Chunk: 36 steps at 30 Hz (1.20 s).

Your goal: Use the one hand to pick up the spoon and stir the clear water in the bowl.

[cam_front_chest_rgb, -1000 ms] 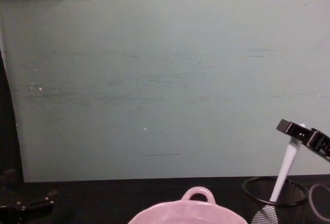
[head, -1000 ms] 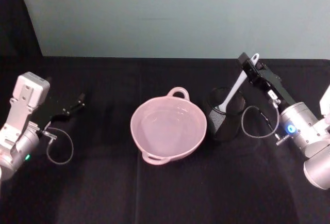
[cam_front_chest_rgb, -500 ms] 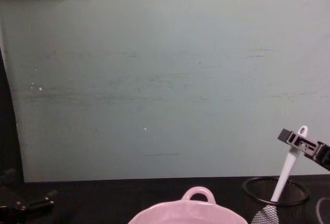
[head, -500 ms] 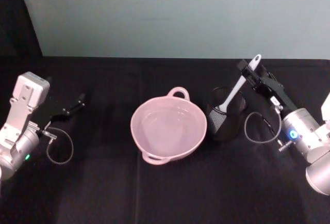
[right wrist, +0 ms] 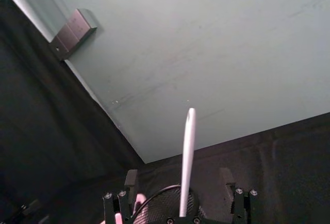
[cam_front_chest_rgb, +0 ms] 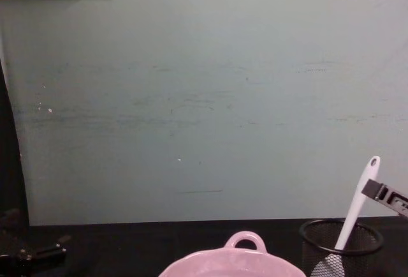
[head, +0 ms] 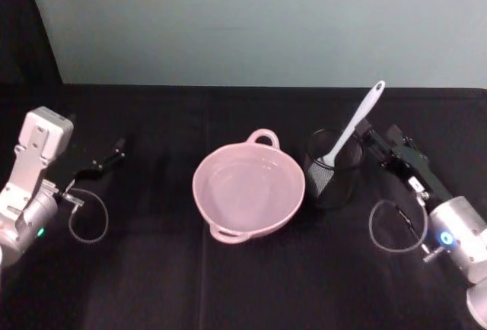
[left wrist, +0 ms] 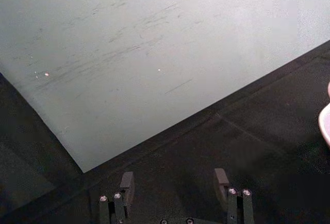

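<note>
- While the left gripper (head: 114,151) is parked just above the black table (head: 152,269), well to the left of the bowl (head: 249,187), its jaws stand apart and hold nothing.
- The bowl, pale pink with a loop handle on its far rim, sits at the table centre; the clear water (head: 247,185) shows as a pale glossy surface inside it.
- Just right of the bowl stands a black mesh cup (head: 332,169).
- The spoon (head: 354,123) leans in the cup, head down, handle rising up and away from the bowl.
- Right of the bowl, beyond the cup, the right gripper (head: 368,138) sits beside the handle, jaws released on either side, not grasping it.
</note>
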### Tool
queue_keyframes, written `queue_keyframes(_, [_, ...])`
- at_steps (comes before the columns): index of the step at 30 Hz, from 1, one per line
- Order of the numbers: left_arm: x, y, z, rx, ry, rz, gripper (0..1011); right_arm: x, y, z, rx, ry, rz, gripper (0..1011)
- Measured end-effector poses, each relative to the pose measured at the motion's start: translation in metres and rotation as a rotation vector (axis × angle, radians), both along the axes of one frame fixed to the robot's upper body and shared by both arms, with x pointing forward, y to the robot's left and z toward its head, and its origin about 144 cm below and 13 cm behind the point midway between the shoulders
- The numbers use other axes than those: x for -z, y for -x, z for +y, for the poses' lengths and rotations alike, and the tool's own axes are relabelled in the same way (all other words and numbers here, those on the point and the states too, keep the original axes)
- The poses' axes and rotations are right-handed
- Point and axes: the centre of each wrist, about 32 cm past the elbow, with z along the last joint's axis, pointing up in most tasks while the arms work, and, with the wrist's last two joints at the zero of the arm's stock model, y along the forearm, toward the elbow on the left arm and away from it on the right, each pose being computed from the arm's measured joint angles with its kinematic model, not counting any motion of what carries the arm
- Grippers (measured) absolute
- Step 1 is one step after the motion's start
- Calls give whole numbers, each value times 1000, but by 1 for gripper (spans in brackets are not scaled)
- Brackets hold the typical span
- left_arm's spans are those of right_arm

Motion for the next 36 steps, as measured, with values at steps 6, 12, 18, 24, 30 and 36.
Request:
queue_keyframes(6, [0,0,0,0,0,0,1011,-10,14,-7,41,95,-19,1002])
queue_keyframes(12, [0,0,0,0,0,0,1011,-22,14,-16,118,277,-13,1002])
queue_keyframes(18, [0,0,0,0,0,0,1011,-30,9,-18,174,440,0,1002])
queue_keyframes(24, [0,0,0,0,0,0,1011,-33,-1,-16,220,651,13,1003])
queue_keyframes(30, [0,0,0,0,0,0,1011,-29,-13,-5,258,897,-2,1002])
queue_keyframes(36, [0,0,0,0,0,0,1011,-17,-23,1,277,973,-34,1003])
